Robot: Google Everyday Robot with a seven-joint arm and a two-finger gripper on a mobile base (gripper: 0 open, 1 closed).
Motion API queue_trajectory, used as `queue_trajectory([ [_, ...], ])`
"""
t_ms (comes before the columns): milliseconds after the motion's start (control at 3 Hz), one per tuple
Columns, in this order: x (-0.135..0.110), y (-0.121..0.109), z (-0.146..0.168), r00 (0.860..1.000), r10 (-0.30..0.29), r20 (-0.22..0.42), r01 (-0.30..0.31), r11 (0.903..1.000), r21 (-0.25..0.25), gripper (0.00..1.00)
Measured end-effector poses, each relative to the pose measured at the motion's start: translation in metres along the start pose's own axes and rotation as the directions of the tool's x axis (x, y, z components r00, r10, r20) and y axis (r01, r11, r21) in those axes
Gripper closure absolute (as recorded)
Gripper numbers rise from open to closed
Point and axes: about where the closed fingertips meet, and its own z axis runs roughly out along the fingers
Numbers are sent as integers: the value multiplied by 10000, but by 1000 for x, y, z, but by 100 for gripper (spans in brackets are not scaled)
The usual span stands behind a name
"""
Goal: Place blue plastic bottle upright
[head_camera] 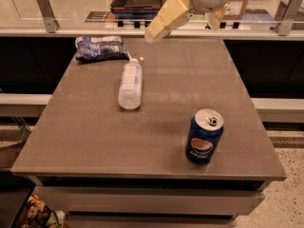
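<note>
Plainly, we have the blue plastic bottle (130,84) lying on its side on the worktop (95,141), its long axis running near to far, white cap pointing toward the snack bag (99,47) at the far corner. Our pincer (184,28) hangs above the far edge, fingers apart and holding nothing. The bottle lies below it, nearer the camera and leftward in view; we judge the reach must descend across that axis

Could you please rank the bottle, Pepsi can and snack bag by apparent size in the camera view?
1. Pepsi can, though nearest the camera.
2. blue plastic bottle and snack bag: alike.
The gripper hangs over the table, far side.
</note>
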Motion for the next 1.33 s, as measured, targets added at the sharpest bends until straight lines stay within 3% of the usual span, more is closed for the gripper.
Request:
queue_trajectory([
  [333, -8, 12, 17, 9909, 1313, -295, -1321, 9909, -268, 0],
  [667, -12, 25, 28, 9668, 2484, -597, -2491, 9685, -38, 0],
  [1000, -17, 35, 39, 9306, 3528, -975, -3473, 9352, 692, 0],
  [1333, -27, 44, 55, 9013, 4165, -1192, -4023, 9067, 1267, 0],
])
